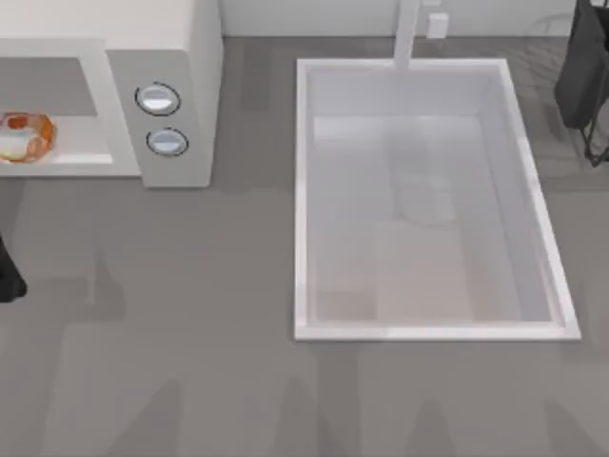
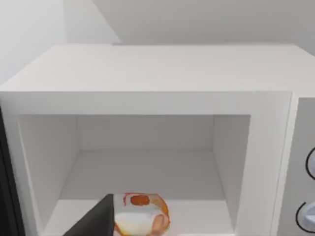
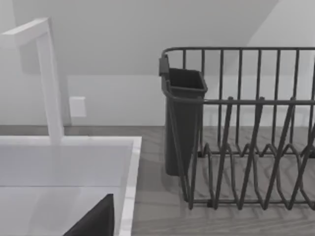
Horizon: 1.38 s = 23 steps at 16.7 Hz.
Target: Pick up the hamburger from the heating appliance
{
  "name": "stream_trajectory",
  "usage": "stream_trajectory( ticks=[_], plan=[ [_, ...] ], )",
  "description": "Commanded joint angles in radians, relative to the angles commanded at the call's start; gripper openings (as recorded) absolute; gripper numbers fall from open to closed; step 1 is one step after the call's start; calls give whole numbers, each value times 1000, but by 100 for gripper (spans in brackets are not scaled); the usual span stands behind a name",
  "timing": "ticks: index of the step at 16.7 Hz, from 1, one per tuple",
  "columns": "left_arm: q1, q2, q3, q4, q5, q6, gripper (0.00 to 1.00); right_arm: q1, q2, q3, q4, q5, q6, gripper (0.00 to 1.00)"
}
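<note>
Your hamburger (image 1: 24,137) sits at the front of the heating appliance (image 1: 190,76), on the cavity floor, at about 9 o'clock on the surface (image 1: 190,333) in the top view. In the left wrist view the hamburger (image 2: 141,220) lies near the cavity's open front edge, with the walls well apart on either side of it.

The left gripper (image 2: 93,221) shows as one dark finger just beside the hamburger; you cannot tell how far its fingers are spread, and nothing is visibly held. The dark shape at the top view's left edge, near 8 o'clock, is probably your left arm (image 1: 8,271).

The step in hand looks like the reach into the cavity. Come in level and low, keep under the cavity's top lip, and centre the fingers across the hamburger before you close. Squeeze gently, then draw it straight out without scraping the side wall.

Your right arm is out of the top view, facing the dish rack (image 3: 246,137), which is around 2 o'clock; whether its fingers are open cannot be told.

Count: one hamburger, one heating appliance, two knobs (image 1: 158,99), one sink basin (image 1: 304,190), one faucet (image 1: 407,38), one dish rack.
</note>
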Motion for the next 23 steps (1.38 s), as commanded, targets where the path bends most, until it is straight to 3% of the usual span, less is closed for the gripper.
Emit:
stream_trajectory(
  ticks=[15,19,23],
  plan=[
    [93,1646,578,787,115,46,100,0,0,0,0,0,0,100],
    [110,1946,683,929,136,54,100,0,0,0,0,0,0,100],
    [118,2078,732,996,146,58,100,0,0,0,0,0,0,100]
  ],
)
